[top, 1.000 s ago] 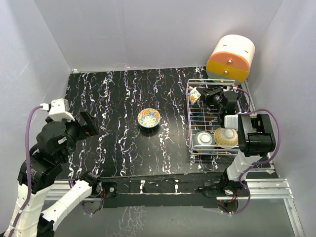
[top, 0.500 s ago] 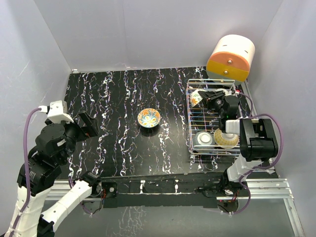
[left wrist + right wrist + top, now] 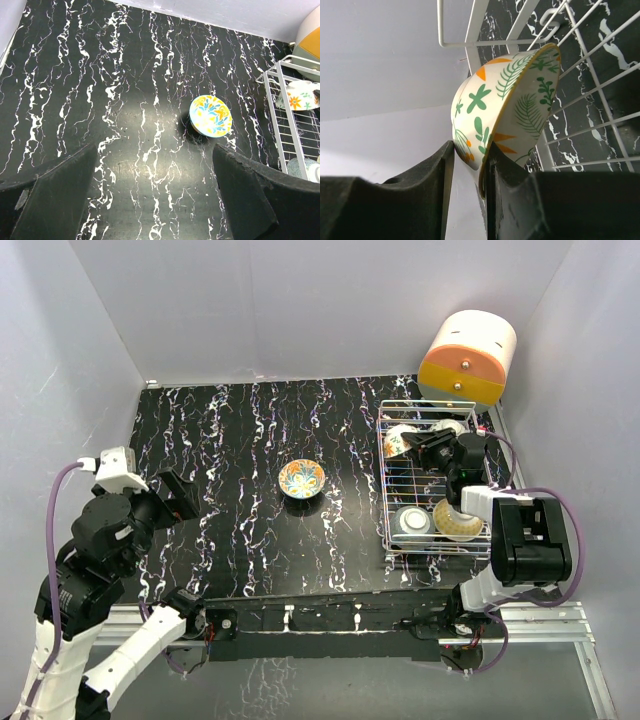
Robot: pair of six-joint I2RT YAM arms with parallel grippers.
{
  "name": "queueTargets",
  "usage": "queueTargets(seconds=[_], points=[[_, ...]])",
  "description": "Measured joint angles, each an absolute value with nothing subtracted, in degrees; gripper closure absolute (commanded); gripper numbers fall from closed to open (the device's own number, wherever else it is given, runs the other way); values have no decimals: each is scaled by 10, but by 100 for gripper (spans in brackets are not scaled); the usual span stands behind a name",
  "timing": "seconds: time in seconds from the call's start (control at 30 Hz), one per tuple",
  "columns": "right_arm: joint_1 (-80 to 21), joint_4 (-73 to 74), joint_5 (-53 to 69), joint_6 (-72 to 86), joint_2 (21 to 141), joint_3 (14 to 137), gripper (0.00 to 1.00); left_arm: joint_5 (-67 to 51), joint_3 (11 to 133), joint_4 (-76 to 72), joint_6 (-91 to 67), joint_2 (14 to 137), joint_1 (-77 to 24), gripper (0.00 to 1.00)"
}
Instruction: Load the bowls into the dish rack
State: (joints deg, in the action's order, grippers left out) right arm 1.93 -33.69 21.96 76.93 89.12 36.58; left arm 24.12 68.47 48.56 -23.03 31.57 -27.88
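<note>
Leaf-painted bowl [image 3: 510, 95] stands tilted on edge at the far left corner of the dish rack [image 3: 430, 480], its rim pinched between the fingers of the right end effector [image 3: 428, 446]. A pale bowl [image 3: 450, 426] lies just right of it, partly hidden by the arm. At the rack's near end, a blue-lined bowl [image 3: 410, 520] and a cream bowl [image 3: 458, 521] sit side by side. A yellow floral bowl [image 3: 301, 479] rests upright on the black marbled tabletop [image 3: 230, 440], well left of the rack. The left end effector [image 3: 155, 155] hangs over the near left tabletop, spread wide and holding nothing.
</note>
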Motion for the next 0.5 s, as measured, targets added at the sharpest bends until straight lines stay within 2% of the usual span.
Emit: queueTargets(seconds=[0.27, 0.4, 0.5], points=[[20, -265, 192, 741, 850, 366, 66, 235, 674, 485, -234, 306, -279, 3], [22, -222, 194, 719, 838, 366, 51, 233, 674, 485, -236, 303, -279, 3], [22, -181, 200, 705, 835, 365, 45, 231, 673, 485, -237, 300, -279, 3]])
